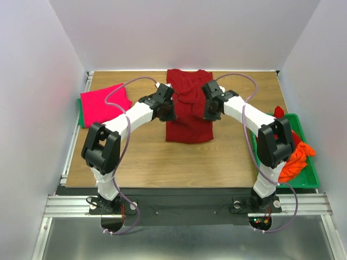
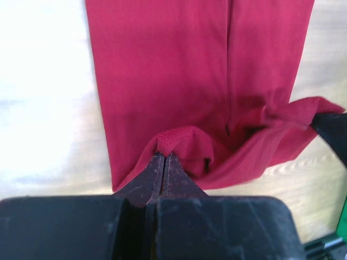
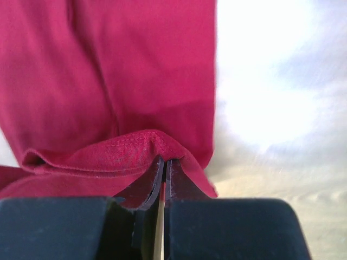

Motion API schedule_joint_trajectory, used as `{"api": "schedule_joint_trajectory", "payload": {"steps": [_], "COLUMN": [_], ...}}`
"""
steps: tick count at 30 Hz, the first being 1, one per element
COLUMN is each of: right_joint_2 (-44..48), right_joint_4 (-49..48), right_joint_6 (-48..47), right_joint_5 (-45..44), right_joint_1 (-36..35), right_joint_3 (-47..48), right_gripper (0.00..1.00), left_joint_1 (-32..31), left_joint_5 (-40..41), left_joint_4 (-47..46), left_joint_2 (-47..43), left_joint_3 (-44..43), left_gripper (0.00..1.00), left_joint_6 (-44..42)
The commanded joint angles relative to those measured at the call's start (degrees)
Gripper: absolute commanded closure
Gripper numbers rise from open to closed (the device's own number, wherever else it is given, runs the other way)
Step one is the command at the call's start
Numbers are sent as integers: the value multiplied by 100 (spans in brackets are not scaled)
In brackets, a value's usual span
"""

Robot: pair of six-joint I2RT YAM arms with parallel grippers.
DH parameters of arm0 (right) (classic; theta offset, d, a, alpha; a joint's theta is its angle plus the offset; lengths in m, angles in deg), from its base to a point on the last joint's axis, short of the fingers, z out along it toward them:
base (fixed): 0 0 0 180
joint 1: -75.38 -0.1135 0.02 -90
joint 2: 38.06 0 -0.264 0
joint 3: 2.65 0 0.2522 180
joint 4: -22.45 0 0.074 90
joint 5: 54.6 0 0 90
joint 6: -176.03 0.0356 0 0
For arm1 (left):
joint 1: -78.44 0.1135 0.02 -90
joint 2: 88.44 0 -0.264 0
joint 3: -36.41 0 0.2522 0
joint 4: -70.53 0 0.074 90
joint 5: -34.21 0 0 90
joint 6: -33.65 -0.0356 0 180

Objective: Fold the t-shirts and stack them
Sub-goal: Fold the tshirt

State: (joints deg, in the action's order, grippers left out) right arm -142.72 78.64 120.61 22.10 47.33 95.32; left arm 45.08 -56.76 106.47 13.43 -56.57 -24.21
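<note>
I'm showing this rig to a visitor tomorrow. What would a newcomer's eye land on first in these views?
First, the dark red t-shirt lying mid-table toward the far edge, with the left gripper and right gripper each pinching a fold of its cloth, jaws shut. Next come the bright pink t-shirt at the far left and the orange t-shirt heaped in the green tray at the right.

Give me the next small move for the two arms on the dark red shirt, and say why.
The left end effector and right end effector are each shut on a raised edge of the dark red t-shirt, a narrow strip on the table. So probably move both together along its length and lay that edge flat.
</note>
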Motion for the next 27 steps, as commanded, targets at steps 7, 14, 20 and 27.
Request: {"api": "schedule_joint_trajectory", "payload": {"steps": [7,14,20,27], "right_joint_2": [-1293,-1943,-2251,-2489], "right_joint_4": [-16,45,107,195], "right_joint_6": [-637,-769,-901,-963], "right_joint_5": [178,398,442,451], "right_joint_1": [652,907,959,1021], "right_joint_3": [1677,2416,2864,3049], "right_gripper": [100,100,100,99], "left_joint_1": [497,682,822,893], "left_joint_5": [-307,-465,-527,-606], "left_joint_4": [261,550,586,595], "left_joint_2": [1194,2038,2408,2593], "left_joint_3": [-1744,-2800,-3274,-3345], "left_gripper": [100,100,100,100], "left_joint_6": [-226,-235,-156,-41]}}
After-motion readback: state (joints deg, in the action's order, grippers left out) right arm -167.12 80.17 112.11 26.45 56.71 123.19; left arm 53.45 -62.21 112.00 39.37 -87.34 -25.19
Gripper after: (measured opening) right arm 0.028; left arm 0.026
